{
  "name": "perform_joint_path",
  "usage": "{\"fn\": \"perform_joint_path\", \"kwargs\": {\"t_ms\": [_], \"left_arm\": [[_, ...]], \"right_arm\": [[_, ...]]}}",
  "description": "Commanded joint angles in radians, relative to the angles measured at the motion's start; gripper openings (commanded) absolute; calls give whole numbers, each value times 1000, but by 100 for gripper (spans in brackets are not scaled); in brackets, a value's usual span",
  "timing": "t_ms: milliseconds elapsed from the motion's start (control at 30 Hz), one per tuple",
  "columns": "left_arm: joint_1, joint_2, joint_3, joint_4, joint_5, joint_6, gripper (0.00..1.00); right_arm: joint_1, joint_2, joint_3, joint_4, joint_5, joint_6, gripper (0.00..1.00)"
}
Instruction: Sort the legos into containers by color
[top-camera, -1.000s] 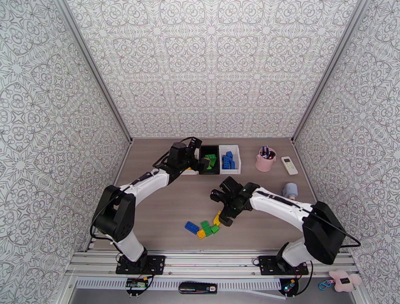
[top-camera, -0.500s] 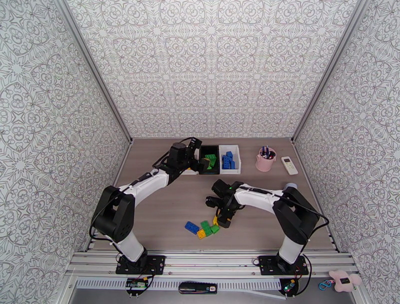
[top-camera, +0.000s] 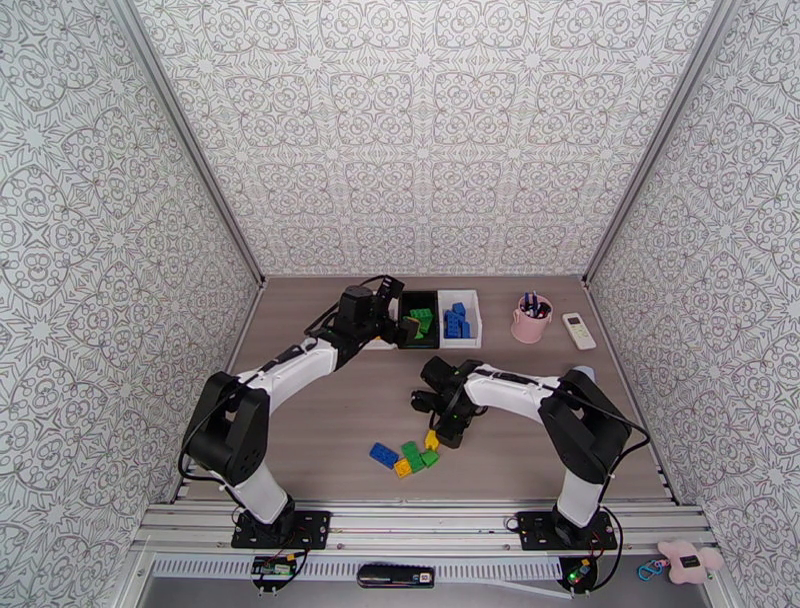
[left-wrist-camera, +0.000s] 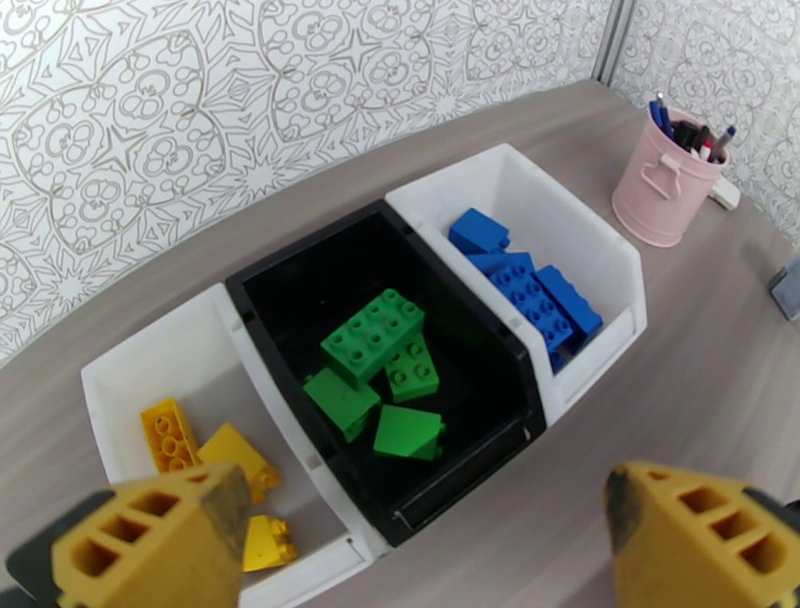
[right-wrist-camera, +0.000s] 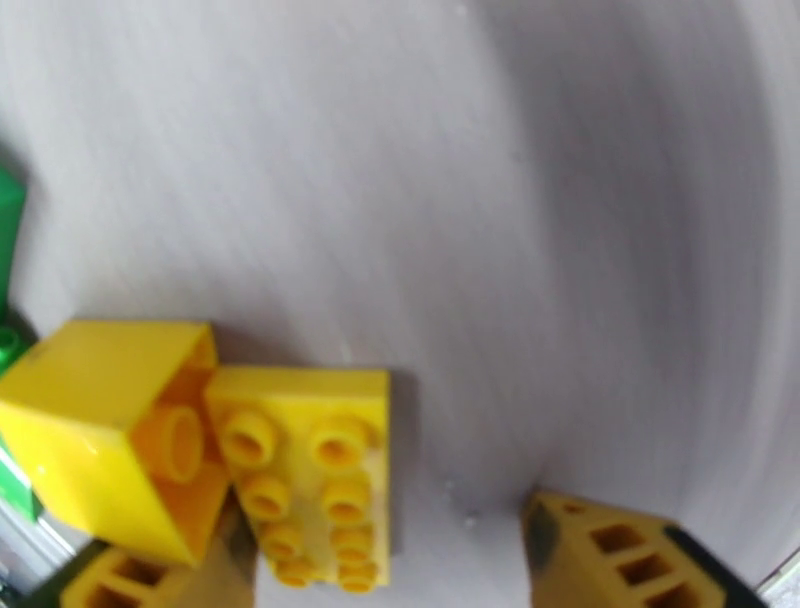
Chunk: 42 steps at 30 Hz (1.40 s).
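From above, the left gripper (top-camera: 392, 325) hangs by the near edge of the black bin (top-camera: 420, 345). The right gripper (top-camera: 446, 432) sits at the right edge of the loose legos (top-camera: 405, 456), with bare table (top-camera: 330, 420) to its right.

In the left wrist view, the fingers (left-wrist-camera: 150, 540) are spread wide. Ahead stand three bins touching wall to wall: green bricks (left-wrist-camera: 375, 340) in the black one, yellow and blue in the white ones.

In the right wrist view, the jaws stand apart around a studded yellow brick (right-wrist-camera: 305, 470), clear of it on the right. A tipped yellow brick (right-wrist-camera: 90, 420) touches its left edge.
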Motion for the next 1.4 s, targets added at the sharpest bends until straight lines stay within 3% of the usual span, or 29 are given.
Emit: {"fn": "perform_joint_path", "kwargs": {"t_ms": [0,467,1000,1367], "left_arm": [[3,-32,-23,-10,-18,6,97],[4,-54,-31,-13,-24,21,97],[65,-276,-219,-69,-72,1,98],[121,-477,-352,-146,-100,-33,98]], "right_arm": [[10,90,-35,112,-49,2,58],[10,5,-72,123,-48,73,29],[-29,-130,-44,328,-82,205,26],[-84,-60,134,575,-35,330,22]]}}
